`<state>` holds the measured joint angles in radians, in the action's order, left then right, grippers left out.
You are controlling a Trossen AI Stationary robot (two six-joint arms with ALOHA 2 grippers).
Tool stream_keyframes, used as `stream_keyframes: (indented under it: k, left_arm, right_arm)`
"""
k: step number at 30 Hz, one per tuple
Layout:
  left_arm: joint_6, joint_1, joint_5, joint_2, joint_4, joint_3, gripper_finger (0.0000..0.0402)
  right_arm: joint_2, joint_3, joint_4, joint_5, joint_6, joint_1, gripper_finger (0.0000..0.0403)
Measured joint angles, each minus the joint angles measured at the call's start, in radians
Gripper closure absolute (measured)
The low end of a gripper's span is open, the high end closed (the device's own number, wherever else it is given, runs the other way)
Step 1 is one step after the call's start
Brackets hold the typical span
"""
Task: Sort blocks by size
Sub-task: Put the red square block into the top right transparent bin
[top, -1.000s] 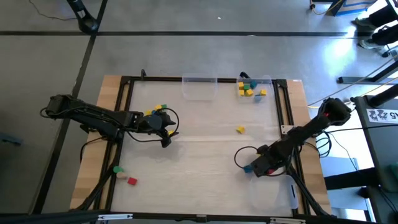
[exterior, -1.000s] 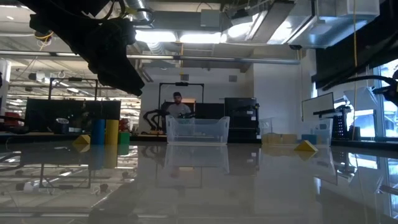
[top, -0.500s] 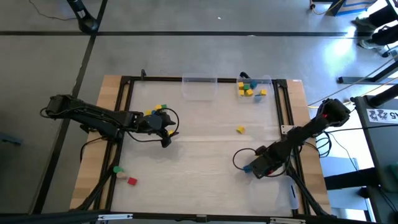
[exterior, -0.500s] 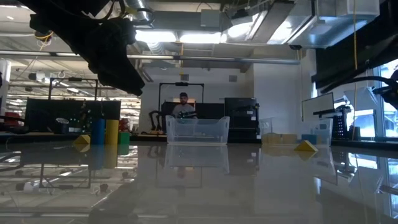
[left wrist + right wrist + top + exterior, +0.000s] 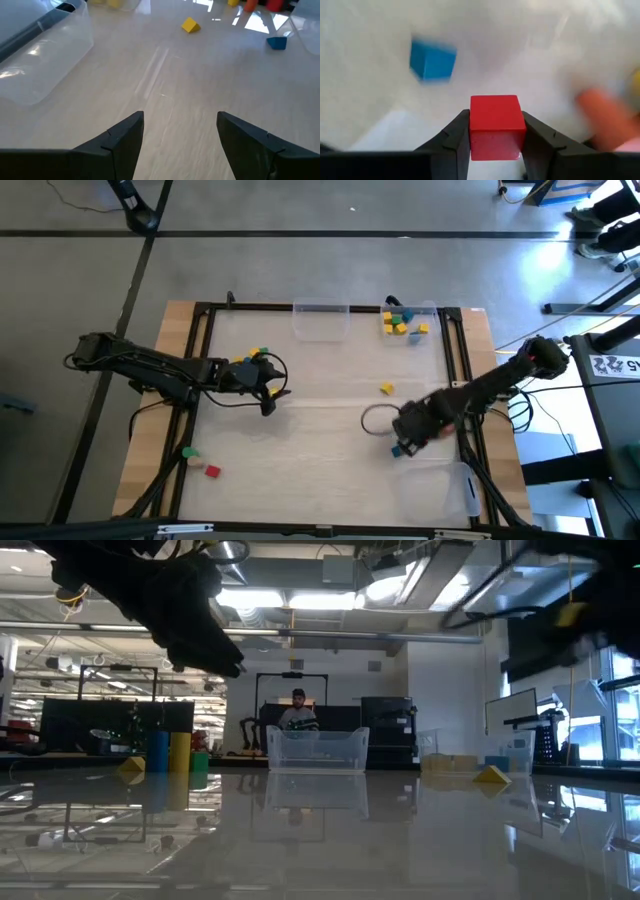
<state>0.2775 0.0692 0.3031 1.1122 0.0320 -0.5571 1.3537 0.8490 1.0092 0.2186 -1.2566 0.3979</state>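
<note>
Right claw carrying a red block over the table's right side

The right claw [image 5: 495,131] grips a red block [image 5: 496,125] squarely between its fingers. The far bin of blocks [image 5: 404,323] lies ahead of it, probably its target, with a blue block [image 5: 397,451] just beside. The left claw [image 5: 177,135] waits with fingers apart, farther off.

A red block [image 5: 495,125] sits squarely clamped between the right gripper's fingers [image 5: 451,137], a blue block [image 5: 397,450] lies just beside it, a lone yellow one [image 5: 386,388] rests mid-table, and green [image 5: 190,452] and red [image 5: 212,471] ones lie near the left front edge.
</note>
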Motion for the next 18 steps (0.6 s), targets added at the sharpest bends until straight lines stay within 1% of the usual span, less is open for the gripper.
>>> stream_keyframes:
  k: [4, 8, 13, 15, 18]
  left_arm:
    - [-0.001, 0.000, 0.000, 0.000, 0.017, 0.000, 0.0163]
    - [0.037, 0.000, -0.005, 0.000, 0.028, 0.000, 0.0163]
    - [0.056, 0.000, -0.007, 0.000, 0.041, 0.000, 0.0163]
    - [0.056, 0.000, -0.008, 0.000, 0.041, 0.000, 0.0163]
    - [0.056, 0.000, -0.008, 0.000, 0.040, 0.000, 0.0163]
  right_arm:
    - [-0.014, 0.040, 0.038, -0.140, 0.202, -0.160, 0.0269]
    - [-0.015, 0.070, 0.017, -0.282, 0.414, -0.324, 0.0260]
    - [-0.015, 0.074, -0.085, -0.356, 0.671, -0.547, 0.0270]
    - [-0.015, 0.074, -0.136, -0.383, 0.766, -0.639, 0.0270]
    - [-0.015, 0.074, -0.223, -0.392, 0.885, -0.780, 0.0262]
